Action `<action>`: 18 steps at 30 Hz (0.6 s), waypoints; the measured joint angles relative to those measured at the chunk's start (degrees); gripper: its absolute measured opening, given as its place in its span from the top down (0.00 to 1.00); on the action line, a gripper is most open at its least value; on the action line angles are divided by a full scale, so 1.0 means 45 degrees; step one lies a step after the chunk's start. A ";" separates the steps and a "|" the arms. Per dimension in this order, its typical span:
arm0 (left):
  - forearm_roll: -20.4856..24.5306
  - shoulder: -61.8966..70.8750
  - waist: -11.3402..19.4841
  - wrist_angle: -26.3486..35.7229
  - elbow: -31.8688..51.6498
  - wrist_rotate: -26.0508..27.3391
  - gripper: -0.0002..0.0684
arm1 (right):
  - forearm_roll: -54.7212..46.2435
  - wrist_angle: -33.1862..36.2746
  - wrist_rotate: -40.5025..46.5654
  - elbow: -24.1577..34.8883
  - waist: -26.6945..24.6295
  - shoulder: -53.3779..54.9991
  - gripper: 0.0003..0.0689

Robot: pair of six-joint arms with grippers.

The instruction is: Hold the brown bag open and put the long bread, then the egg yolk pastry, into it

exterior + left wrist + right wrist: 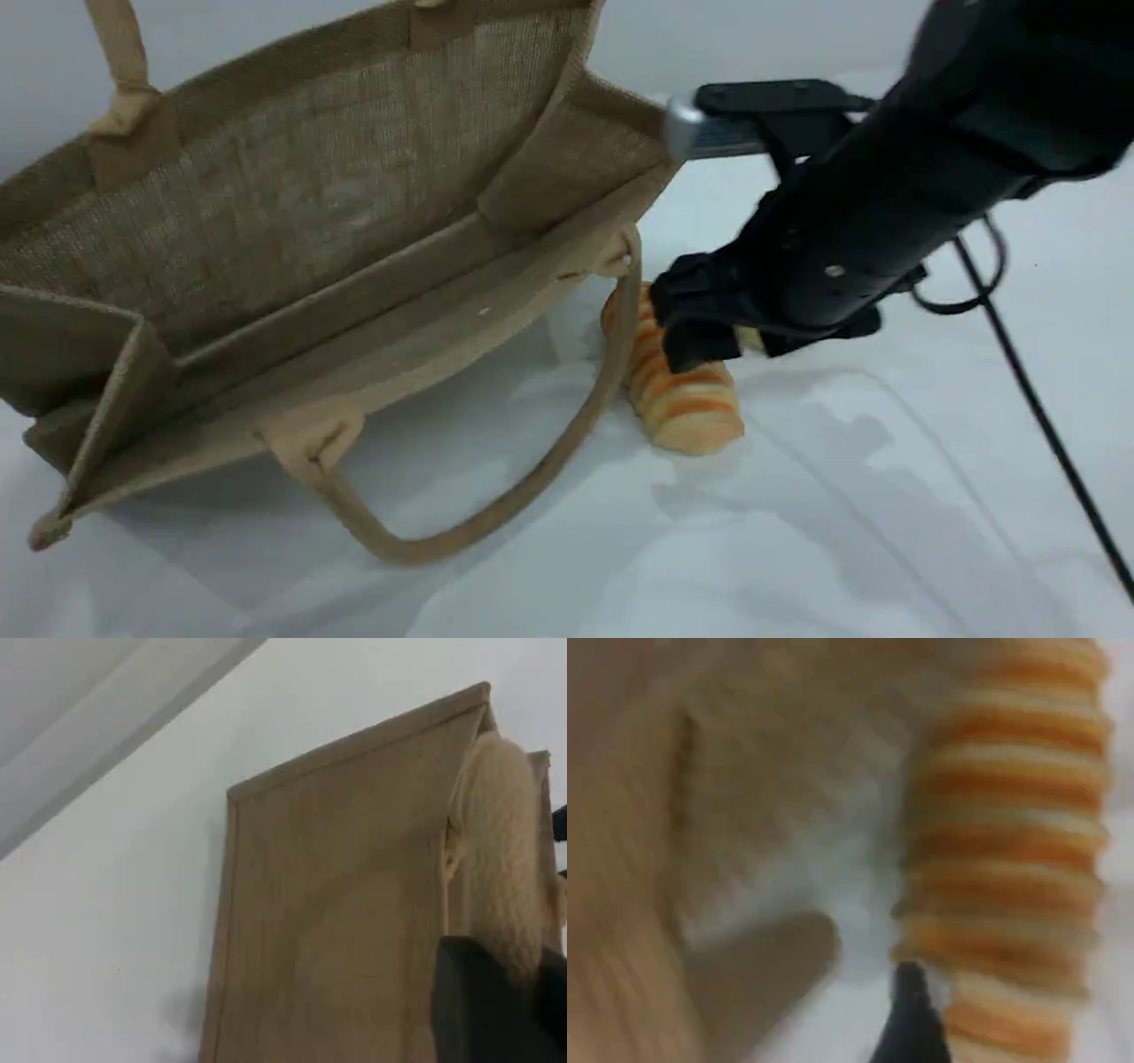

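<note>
The brown bag [292, 221] lies on its side on the left of the tabletop [797, 532], its mouth gaping toward the scene camera. Its upper wall is drawn up by the upper handle [124, 53], which runs out past the top edge. In the left wrist view the left hand [496, 1010] is closed tight on that fuzzy rope handle [505, 859], with the bag's woven wall just behind it.

The lower loop handle [567, 443] sprawls forward over the tabletop. Its right end crosses in front of the long bread [687, 399], which lies flat just beside the bag's right corner.

The right hand [749, 341] is down over the loaf's far part, its jaws spread wide and a finger on either side. In the blurred right wrist view one dark fingertip [912, 1010] sits just beside the striped ridges.

The black right arm [930, 177] slants in from the upper right, and a thin black cable [1036, 408] trails below it. The tabletop is white, glossy and faintly creased.
</note>
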 joint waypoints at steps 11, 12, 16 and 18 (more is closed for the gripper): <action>-0.0171 0.0000 0.0000 0.0000 0.0000 -0.0188 0.86 | -0.0065 -0.0625 -0.0035 -0.1330 -0.0013 0.2208 0.28; -0.0171 0.0000 0.0000 0.0000 0.0000 -0.0188 0.86 | -0.0064 -0.0625 -0.0035 -0.1401 -0.0013 0.2377 0.28; -0.0159 0.0000 0.0000 0.0011 0.0000 -0.0188 0.86 | -0.0052 -0.0639 -0.0035 -0.1473 -0.0001 0.2646 0.29; -0.0159 0.0000 0.0000 0.0011 0.0000 -0.0188 0.86 | -0.0052 -0.0612 -0.0280 -0.1461 -0.0001 0.2646 0.34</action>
